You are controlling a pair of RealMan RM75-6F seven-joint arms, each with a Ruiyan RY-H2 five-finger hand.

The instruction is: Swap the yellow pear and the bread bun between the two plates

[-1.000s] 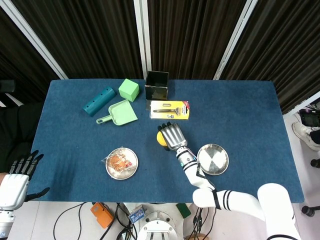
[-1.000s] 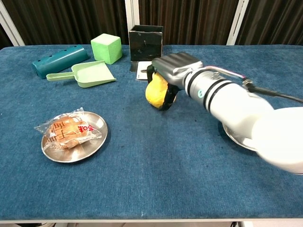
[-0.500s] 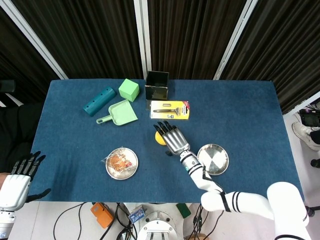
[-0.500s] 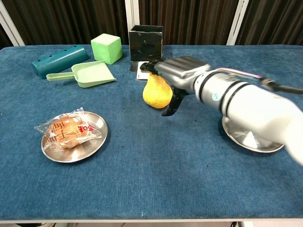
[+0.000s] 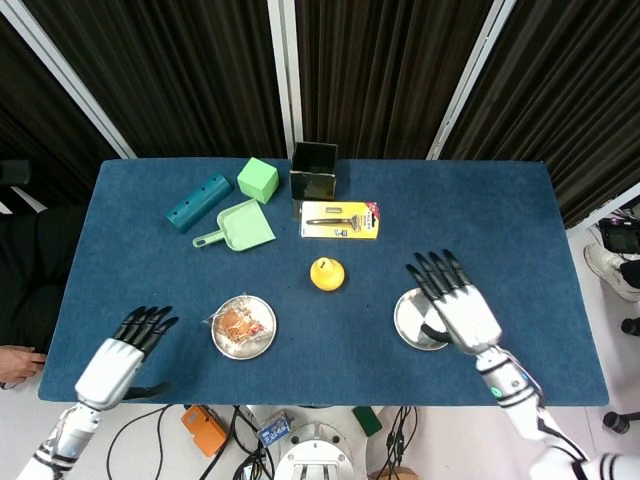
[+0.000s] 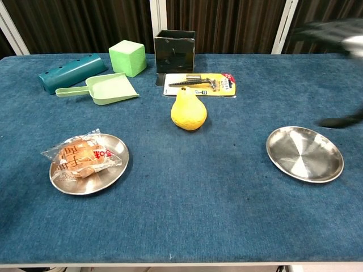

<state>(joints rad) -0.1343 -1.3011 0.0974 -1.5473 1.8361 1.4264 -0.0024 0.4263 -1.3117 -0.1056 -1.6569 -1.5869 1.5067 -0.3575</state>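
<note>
The blue counter (image 5: 500, 210) filled the middle of the head view, under dark curtains. At lower right the right hand (image 5: 455, 305) hovered with its fingers spread and nothing in it, partly covering the empty right plate (image 6: 305, 153); in the chest view that hand was only a dark blur at the right edge. At lower left the left hand (image 5: 122, 353) hung at the counter's near edge, fingers loosely apart and holding nothing.

The left plate (image 5: 244, 327) lay left of centre and carried the wrapped bun (image 6: 79, 157). In the upper left stood a teal bar (image 5: 199, 201), and just beside it a light green dustpan (image 5: 240, 226) and a green cube (image 5: 257, 179). A black box (image 5: 314, 171) stood at the upper middle, with a yellow razor pack (image 5: 340, 219) lying flat just in front of it.

The yellow pear (image 6: 188, 111) stood upright on the bare counter near the centre, between the two plates and touching neither, just below the razor pack.
</note>
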